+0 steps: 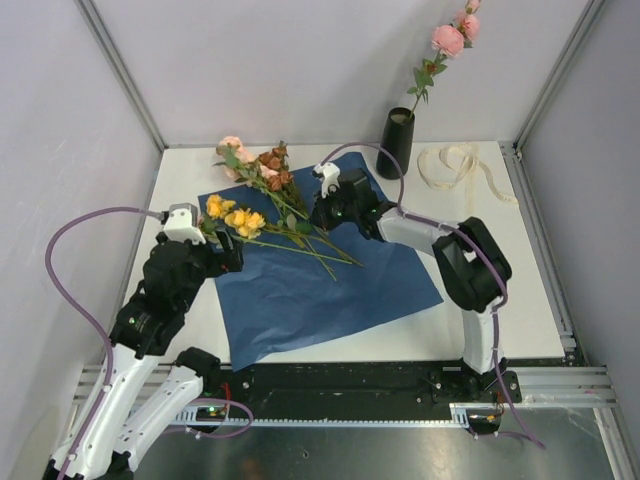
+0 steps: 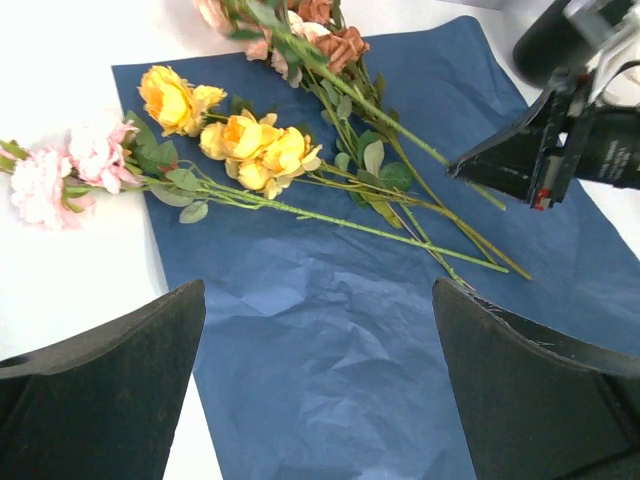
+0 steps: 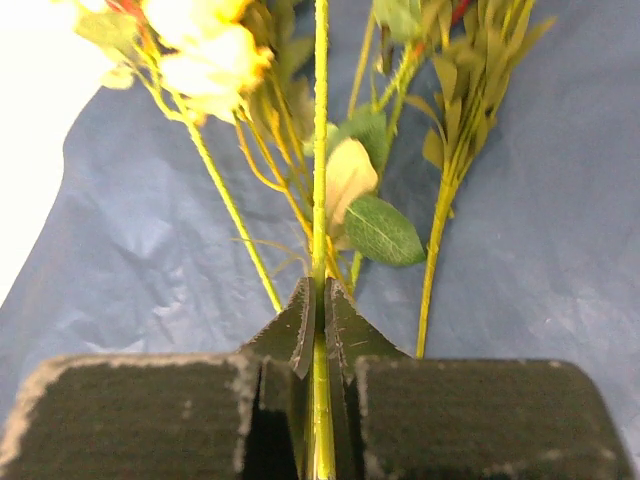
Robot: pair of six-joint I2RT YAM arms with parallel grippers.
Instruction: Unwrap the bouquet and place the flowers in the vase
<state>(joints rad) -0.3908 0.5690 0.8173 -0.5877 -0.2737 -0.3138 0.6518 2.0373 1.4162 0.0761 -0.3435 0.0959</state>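
The bouquet is undone: its blue paper (image 1: 330,290) lies spread flat with the flowers (image 1: 275,200) loose across its far left part. Yellow roses (image 2: 245,145) and brownish-red ones (image 2: 330,30) lie side by side, and a pink one (image 2: 60,175) rests just off the sheet. My right gripper (image 1: 320,217) is shut on one thin green stem (image 3: 320,150) low over the paper (image 3: 120,250). My left gripper (image 2: 318,300) hovers open above bare paper (image 2: 330,340), near the yellow roses. The black vase (image 1: 397,142) stands at the back with a pink-flowered stem (image 1: 447,40) in it.
The cream ribbon (image 1: 460,165) lies loose on the white table right of the vase. Grey walls with metal posts close in the table at the back and sides. A metal rail (image 1: 400,385) runs along the near edge by the arm bases.
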